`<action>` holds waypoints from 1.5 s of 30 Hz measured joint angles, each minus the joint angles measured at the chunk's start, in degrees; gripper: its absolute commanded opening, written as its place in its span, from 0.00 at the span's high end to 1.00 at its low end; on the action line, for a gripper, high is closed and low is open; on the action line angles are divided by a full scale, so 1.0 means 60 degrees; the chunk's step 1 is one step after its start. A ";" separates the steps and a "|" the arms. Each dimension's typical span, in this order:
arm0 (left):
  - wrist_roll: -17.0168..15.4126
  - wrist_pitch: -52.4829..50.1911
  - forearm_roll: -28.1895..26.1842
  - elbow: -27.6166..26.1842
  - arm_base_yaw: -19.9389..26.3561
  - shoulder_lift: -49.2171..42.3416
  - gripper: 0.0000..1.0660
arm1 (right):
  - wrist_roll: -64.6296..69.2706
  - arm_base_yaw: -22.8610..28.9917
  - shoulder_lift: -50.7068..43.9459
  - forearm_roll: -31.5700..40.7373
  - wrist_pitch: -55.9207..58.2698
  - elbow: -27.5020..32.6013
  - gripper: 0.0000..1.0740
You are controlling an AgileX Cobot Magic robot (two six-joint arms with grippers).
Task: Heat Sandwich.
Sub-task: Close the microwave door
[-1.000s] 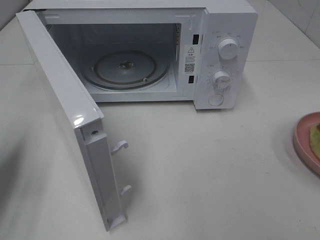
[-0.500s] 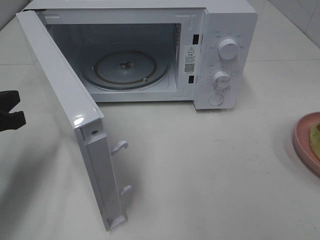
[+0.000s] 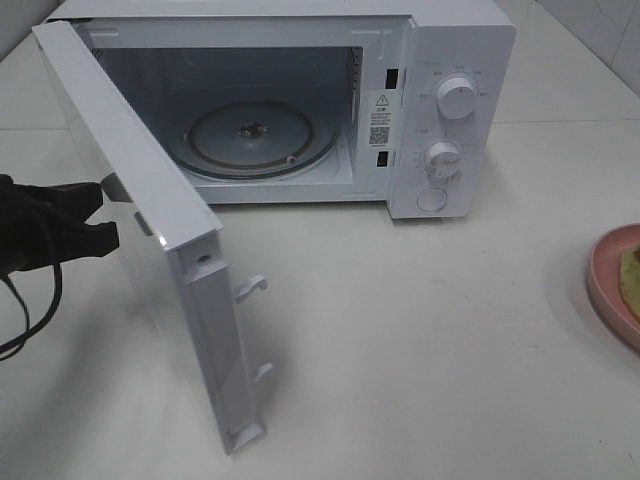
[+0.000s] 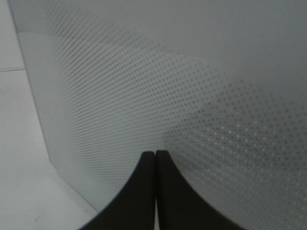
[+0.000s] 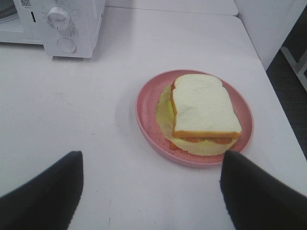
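The sandwich (image 5: pixel 205 105), white bread with a tan crust and a pale filling, lies on a round pink plate (image 5: pixel 144 112) to the right of the white microwave (image 3: pixel 455 60). In the high view only a sliver of the sandwich (image 3: pixel 632 268) and the plate (image 3: pixel 608 285) shows at the right edge. My right gripper (image 5: pixel 151 160) hovers open just short of the plate, holding nothing. The microwave door (image 3: pixel 150 230) stands open, showing the glass turntable (image 3: pixel 250 140). My left gripper (image 3: pixel 105 215) is shut, its tips (image 4: pixel 156 154) against the door's dotted outer face (image 4: pixel 168 86).
Two dials (image 3: pixel 457 98) and a round button are on the microwave's right panel. The door's latch hooks (image 3: pixel 255 285) stick out over the white table (image 3: pixel 420 350). A black cable (image 3: pixel 35 320) trails from the left arm.
The left gripper came in from the left edge and reached the door's outer face. The door's free edge has swung a little to the right, toward the oven.
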 measured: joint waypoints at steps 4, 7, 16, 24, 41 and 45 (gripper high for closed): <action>0.0000 0.0000 -0.0344 -0.0535 -0.0678 0.0401 1.00 | 0.0000 0.0000 0.0000 0.0000 0.0000 0.0000 0.29; 0.0000 -0.0019 -0.0563 -0.0898 -0.1117 0.0640 1.00 | 0.0000 0.0000 0.0000 0.0000 0.0000 0.0000 0.29; 0.0525 0.0554 -0.1184 -0.2177 -0.2110 0.1356 1.00 | 0.0000 0.0000 0.0000 0.0000 0.0000 0.0000 0.29; 0.0678 0.1050 -0.1299 -0.3485 -0.2531 0.1910 1.00 | 0.0000 0.0000 0.0000 0.0000 0.0000 0.0000 0.29; 0.1394 0.2024 -0.2024 -0.6083 -0.3352 0.3237 1.00 | 0.0000 0.0000 0.0000 0.0000 0.0000 0.0000 0.29; 0.1471 0.2101 -0.2044 -0.6532 -0.3447 0.3552 1.00 | 0.0000 0.0000 0.0000 0.0000 0.0000 0.0000 0.29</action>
